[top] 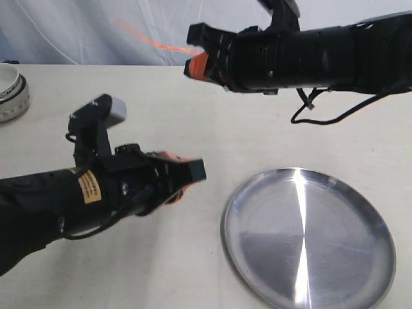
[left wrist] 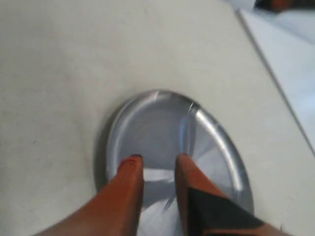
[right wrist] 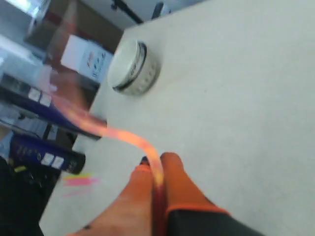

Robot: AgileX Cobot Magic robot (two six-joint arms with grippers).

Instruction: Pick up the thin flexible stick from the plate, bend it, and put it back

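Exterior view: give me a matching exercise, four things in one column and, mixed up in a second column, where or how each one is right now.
Things
1. thin flexible stick
2. plate
3. white bowl
4. left gripper

Places or states
A. open, holding nothing
B. on the table at the left edge of the exterior view
C. flat on the table with nothing in it
D. clamped in the right gripper, raised off the table

Pairs: 1-D, 2-C, 3-B, 4-A

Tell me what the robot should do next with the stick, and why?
Probably raise the left fingers to the free end of the stick. The right fingers pinch just one end, high above the table; the left are open and empty.
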